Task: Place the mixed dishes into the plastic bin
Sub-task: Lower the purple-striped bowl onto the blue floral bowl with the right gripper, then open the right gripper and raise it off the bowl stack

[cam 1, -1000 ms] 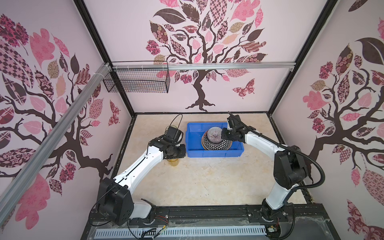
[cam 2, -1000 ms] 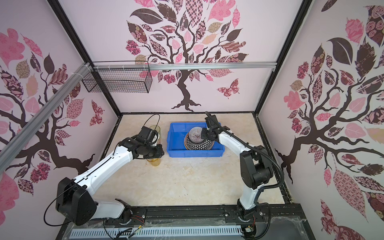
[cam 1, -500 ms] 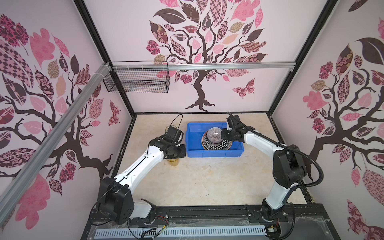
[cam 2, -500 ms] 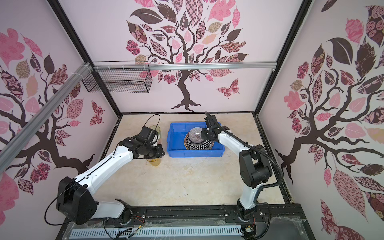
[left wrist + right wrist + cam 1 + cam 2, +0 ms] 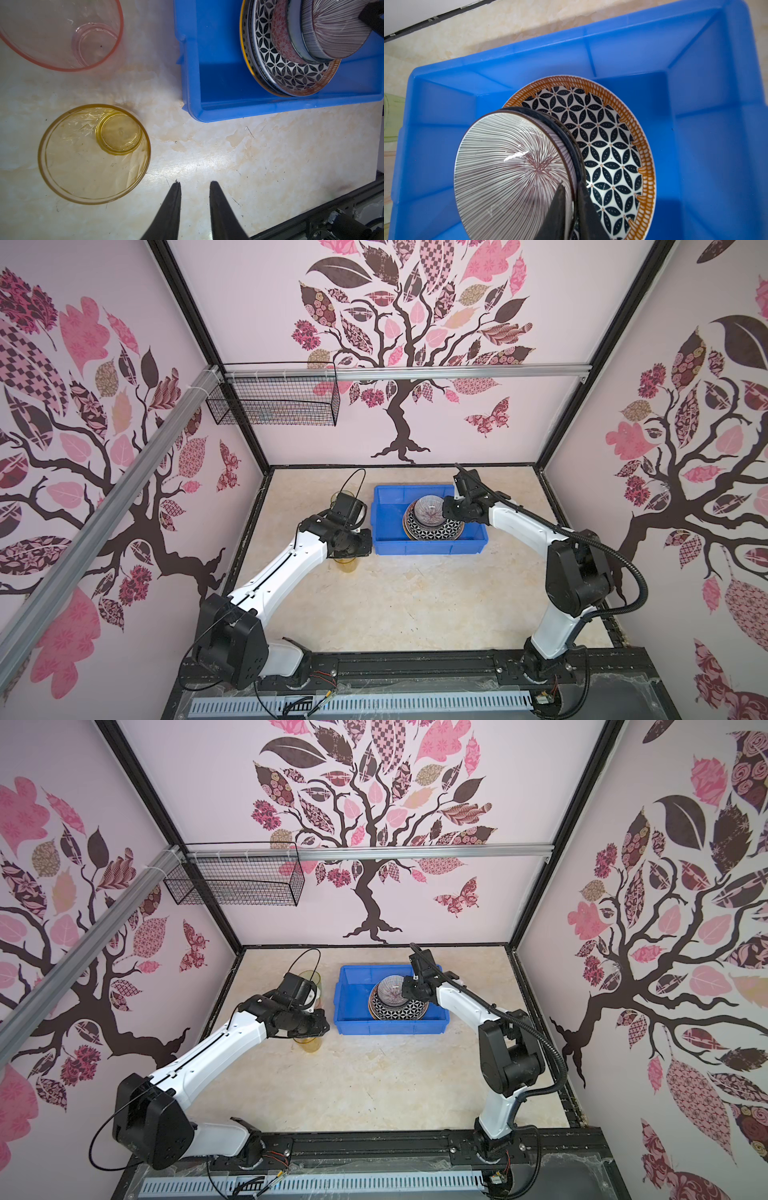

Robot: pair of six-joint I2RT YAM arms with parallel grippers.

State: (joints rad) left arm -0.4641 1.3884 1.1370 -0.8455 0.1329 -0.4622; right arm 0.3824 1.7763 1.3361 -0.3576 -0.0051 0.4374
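Left side of the cell: a translucent green plastic tumbler [image 5: 313,979] stands upright on the cream marble-patterned tabletop [image 5: 270,155], partly behind my left arm. A translucent pink plastic tumbler [image 5: 60,33] and a translucent amber plastic tumbler [image 5: 93,153] also stand upright, mouths up, near each other but apart. All three are outside the bin.

Left end effector [image 5: 194,184]: the two black fingers show a narrow gap with nothing between them. The tips sit just beside the amber tumbler's rim, not around it.

Centre: the bright blue rectangular plastic bin [image 5: 428,548] sits just right of the amber tumbler. It holds a stack of round plates towards its right half. The top plate [image 5: 608,145] has a black-and-white petal grid and an orange rim. On the plates sits a nest of bowls: a red floral bowl [image 5: 280,39] lowest, and a round bowl with fine radial stripes [image 5: 508,170] on top.

Right end effector [image 5: 571,184]: it reaches into the bin from the right. One finger is inside the striped bowl's rim and one outside. The gap is narrow. I cannot tell whether the fingers press on the rim.
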